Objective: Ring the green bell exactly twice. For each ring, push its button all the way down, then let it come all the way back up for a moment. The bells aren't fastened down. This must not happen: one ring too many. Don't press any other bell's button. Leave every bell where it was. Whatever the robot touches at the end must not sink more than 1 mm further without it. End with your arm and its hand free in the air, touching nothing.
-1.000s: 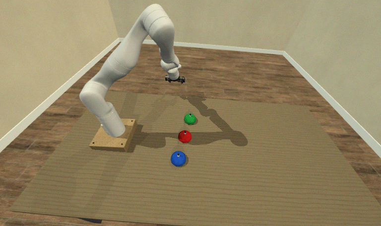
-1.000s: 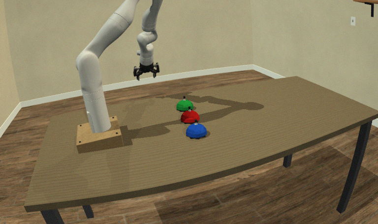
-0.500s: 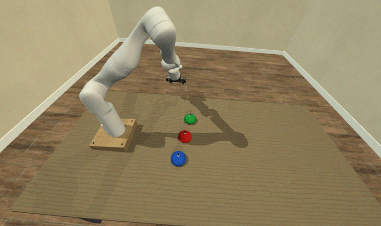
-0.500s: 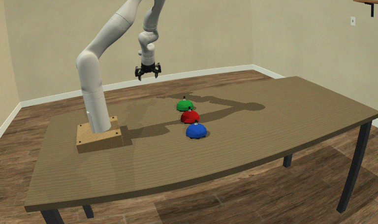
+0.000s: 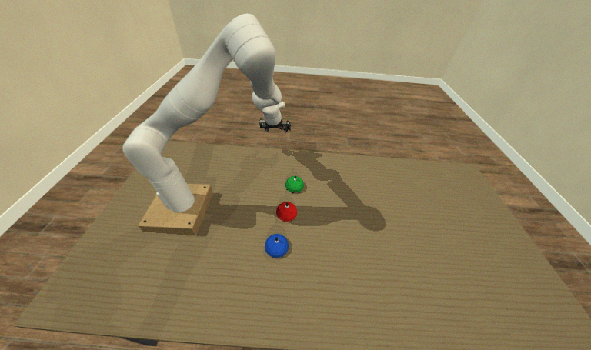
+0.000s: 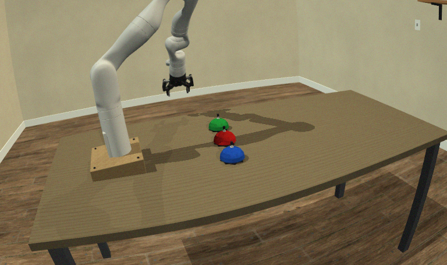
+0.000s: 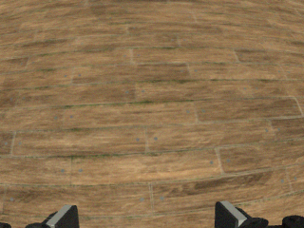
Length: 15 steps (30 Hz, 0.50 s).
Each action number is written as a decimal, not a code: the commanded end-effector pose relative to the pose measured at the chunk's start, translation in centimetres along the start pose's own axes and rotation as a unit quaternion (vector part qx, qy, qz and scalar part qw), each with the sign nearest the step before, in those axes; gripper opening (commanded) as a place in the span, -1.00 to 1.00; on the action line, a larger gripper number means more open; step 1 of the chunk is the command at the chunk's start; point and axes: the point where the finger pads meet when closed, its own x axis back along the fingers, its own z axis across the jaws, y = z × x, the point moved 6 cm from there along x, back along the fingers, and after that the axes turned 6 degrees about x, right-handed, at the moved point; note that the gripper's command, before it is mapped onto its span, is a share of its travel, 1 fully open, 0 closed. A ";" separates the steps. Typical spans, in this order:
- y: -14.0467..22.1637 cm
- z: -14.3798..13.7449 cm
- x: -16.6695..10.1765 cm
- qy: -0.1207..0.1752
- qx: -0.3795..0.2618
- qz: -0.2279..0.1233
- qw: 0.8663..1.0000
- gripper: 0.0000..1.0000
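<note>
The green bell (image 5: 295,184) sits on the table, the farthest of a row of three from the top view; it also shows in the exterior view (image 6: 218,124). Its small button stands up on top. The red bell (image 5: 286,211) is in the middle and the blue bell (image 5: 276,245) is nearest. My gripper (image 5: 275,126) (image 6: 177,85) hangs high in the air, open and empty, well above and behind the green bell, near the table's far edge. The wrist view shows only floor planks between the open fingertips; no bell is in it.
The arm's wooden base block (image 5: 176,209) stands left of the bells. The arm's shadow falls across the table around the green and red bells. The table's far edge lies just behind the green bell.
</note>
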 end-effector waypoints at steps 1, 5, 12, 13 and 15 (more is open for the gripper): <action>0.2 0.5 0.2 0.002 -0.003 -0.001 1.000 1.00; 0.2 0.5 0.2 0.002 -0.003 -0.001 1.000 1.00; 0.8 1.1 0.4 0.006 -0.004 -0.011 1.000 1.00; 0.8 1.1 0.4 0.006 -0.004 -0.011 1.000 1.00; 1.4 1.8 0.8 0.009 -0.005 -0.022 1.000 1.00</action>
